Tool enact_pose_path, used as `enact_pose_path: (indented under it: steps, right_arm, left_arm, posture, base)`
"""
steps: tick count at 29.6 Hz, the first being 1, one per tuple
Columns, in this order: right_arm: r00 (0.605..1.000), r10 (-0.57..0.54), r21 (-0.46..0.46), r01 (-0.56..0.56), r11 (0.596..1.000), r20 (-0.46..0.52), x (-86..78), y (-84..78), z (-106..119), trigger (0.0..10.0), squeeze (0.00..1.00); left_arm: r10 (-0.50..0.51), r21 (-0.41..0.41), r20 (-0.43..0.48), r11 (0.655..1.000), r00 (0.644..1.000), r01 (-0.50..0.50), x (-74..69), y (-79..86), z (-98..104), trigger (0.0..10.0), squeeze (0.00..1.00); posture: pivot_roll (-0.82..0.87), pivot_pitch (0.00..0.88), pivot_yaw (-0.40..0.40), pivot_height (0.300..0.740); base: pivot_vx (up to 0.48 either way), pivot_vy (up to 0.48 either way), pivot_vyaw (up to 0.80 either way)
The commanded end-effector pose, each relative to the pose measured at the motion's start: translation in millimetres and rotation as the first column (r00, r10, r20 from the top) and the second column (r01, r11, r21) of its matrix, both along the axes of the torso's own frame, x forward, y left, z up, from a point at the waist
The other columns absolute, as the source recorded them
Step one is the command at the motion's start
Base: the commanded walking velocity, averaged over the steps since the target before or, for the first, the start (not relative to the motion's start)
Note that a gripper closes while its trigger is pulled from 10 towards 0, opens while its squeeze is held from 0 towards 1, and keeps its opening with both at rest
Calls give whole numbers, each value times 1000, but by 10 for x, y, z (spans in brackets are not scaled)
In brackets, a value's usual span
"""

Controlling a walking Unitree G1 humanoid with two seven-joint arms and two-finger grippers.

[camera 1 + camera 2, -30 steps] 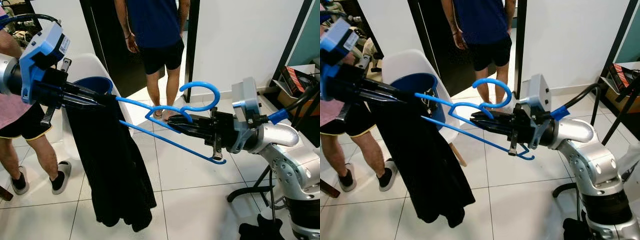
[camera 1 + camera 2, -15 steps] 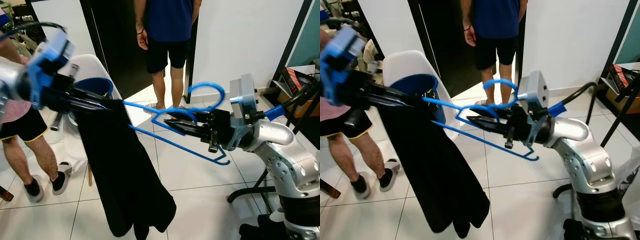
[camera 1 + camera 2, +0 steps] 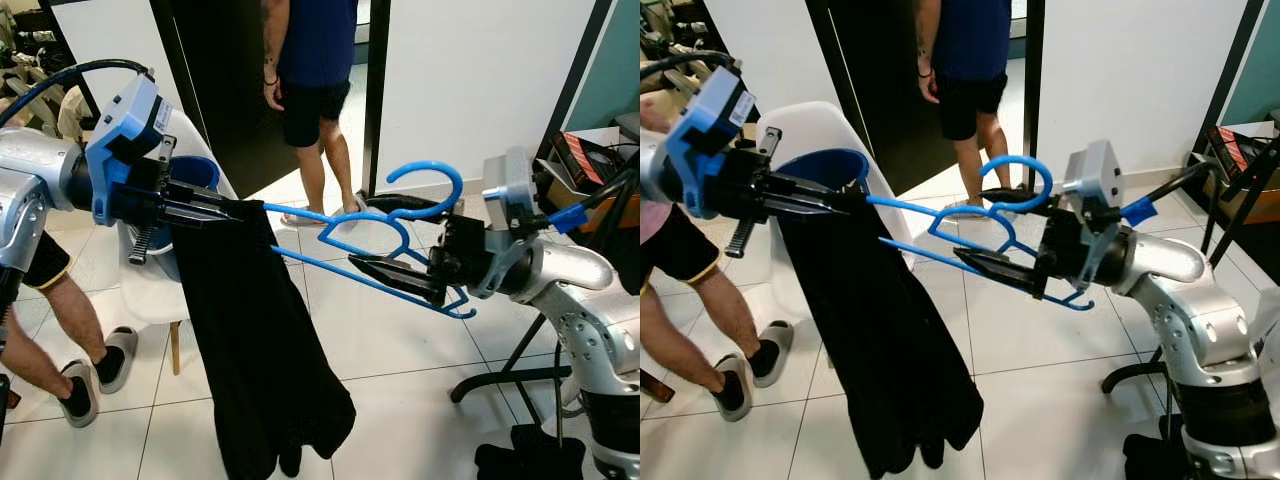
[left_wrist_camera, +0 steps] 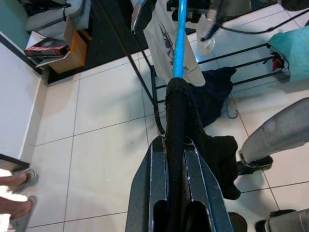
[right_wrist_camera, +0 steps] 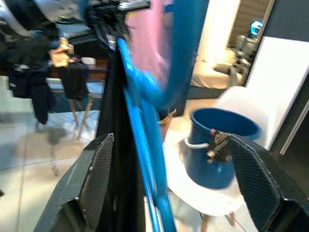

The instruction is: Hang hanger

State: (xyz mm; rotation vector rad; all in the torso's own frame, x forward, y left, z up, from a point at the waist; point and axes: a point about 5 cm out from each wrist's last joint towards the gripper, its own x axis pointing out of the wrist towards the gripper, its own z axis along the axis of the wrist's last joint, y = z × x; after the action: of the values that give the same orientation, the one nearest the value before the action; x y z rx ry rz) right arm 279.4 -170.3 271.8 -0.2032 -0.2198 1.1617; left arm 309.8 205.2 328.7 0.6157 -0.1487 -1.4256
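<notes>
Hanger [image 3: 385, 240], blue, spans both grippers: left gripper [image 3: 232, 210] pinches its garment-draped end, right gripper [image 3: 385, 272], fingers spread in the wrist view, has let go of the hook end; carrying step, rail to be found next.

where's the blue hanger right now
In the head views the blue hanger hangs in mid-air between both grippers: left gripper pinches its garment-draped end, right gripper is open near the hook.

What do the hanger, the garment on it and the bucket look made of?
Hanger: probably moulded plastic, thin bright blue bars with a mild sheen. Black garment: soft fabric, matte, drapes in limp folds. Blue bucket on the white chair: likely plastic, smooth uniform colour. Chair shell: likely plastic, smooth white.
</notes>
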Motion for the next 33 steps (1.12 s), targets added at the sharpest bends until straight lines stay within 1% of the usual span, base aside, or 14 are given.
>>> enact_pose_path:
  steps: [1,8,10,12,13,14,16,17,18,19,20,26,28,33]
  right_arm:
    - [999,45,-19,-45,999,-13,-62,-27,-2,10000,1000]
    - [998,67,-51,-68,996,-16,-90,-39,-1,10000,1000]
    - [1000,27,-78,-27,997,-12,-97,-183,23,10000,1000]
    - [1000,27,-78,-27,997,-12,-97,-183,23,10000,1000]
    - [1000,3,-108,-5,994,-16,-113,-263,10,10000,1000]
    - [1000,-24,-115,22,993,-17,-128,-340,12,10000,859]
    - [999,-39,-118,37,992,-18,-139,-381,13,10000,859]
    - [998,-60,-108,58,992,-11,-143,-425,28,10000,667]
    - [996,-88,-88,88,992,1,-138,-478,55,10000,412]
    - [994,-106,-76,107,991,9,-134,-513,74,10000,412]
    - [993,-120,-59,121,991,12,-140,-557,94,10000,20]
    - [994,-106,-43,106,993,0,-171,-564,95,10000,0]
    - [998,-42,-63,40,997,-39,-230,-433,5,10000,0]
    - [998,17,-62,-21,998,-67,-272,-291,-65,10000,0]
  left_arm:
    - [0,-17,18,1000,1000,0,-3,16,-4,0,0]
    - [-2,-19,25,1000,1000,2,2,4,7,0,0]
    - [37,-32,54,999,998,-35,33,48,45,0,0]
    - [37,-32,54,999,998,-35,33,48,45,0,0]
    - [69,-41,74,997,995,-66,57,84,67,0,0]
    - [94,-46,90,995,991,-91,75,121,84,0,0]
    - [108,-48,98,993,989,-104,85,143,93,0,0]
    - [116,-47,102,993,988,-112,87,160,97,0,0]
    - [121,-41,106,992,987,-117,87,176,96,0,0]
    - [123,-37,108,992,987,-120,87,186,96,0,0]
    - [131,-31,113,991,985,-128,90,203,95,0,0]
    - [151,-26,125,989,981,-149,100,230,101,0,0]
    - [181,-13,155,983,971,-181,130,240,96,0,0]
    - [196,-11,186,980,963,-197,164,214,91,0,0]
  posture:
    - [-30,0,66,740]
    - [-32,0,67,740]
    - [-35,0,67,740]
    - [-35,0,67,740]
    - [-38,0,66,740]
    - [-41,0,68,740]
    - [-41,0,68,740]
    - [-43,0,69,740]
    - [-43,0,69,740]
    - [-43,0,69,740]
    - [-43,0,69,740]
    - [-45,0,70,740]
    - [-47,0,71,740]
    - [-47,0,72,740]
  base:
    - [0,0,0]
    - [0,0,0]
    - [0,0,0]
    - [0,0,0]
    - [0,0,0]
    - [0,0,0]
    - [0,0,0]
    - [0,0,0]
    - [0,0,0]
    - [0,0,0]
    - [0,0,0]
    - [0,0,0]
    - [0,0,0]
    - [0,0,0]
